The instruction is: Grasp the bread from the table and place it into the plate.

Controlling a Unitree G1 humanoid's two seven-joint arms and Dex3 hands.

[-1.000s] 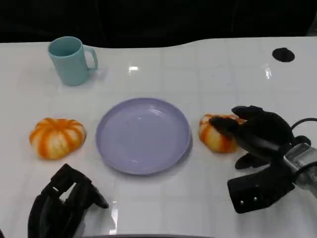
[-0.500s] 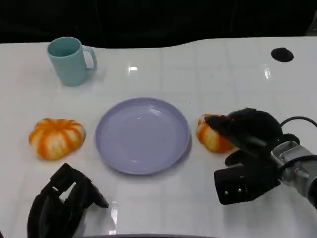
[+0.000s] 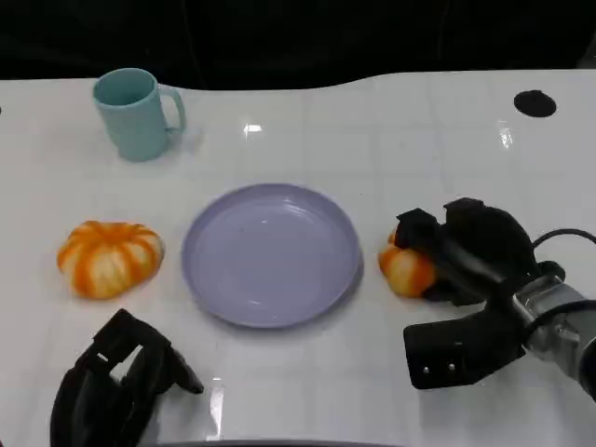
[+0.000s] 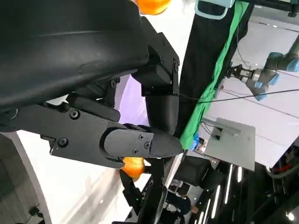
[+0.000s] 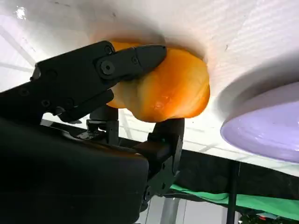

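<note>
Orange bread [image 3: 406, 270] sits clasped in the right hand [image 3: 466, 250], just right of the purple plate [image 3: 270, 253] on the counter [image 3: 391, 130]. The left hand [image 3: 116, 382] is curled, holding nothing.

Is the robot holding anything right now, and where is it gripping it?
Yes. The right robot hand grips the bread beside the plate, fingers closing over opposite sides of it. The left robot hand holds nothing.
</note>
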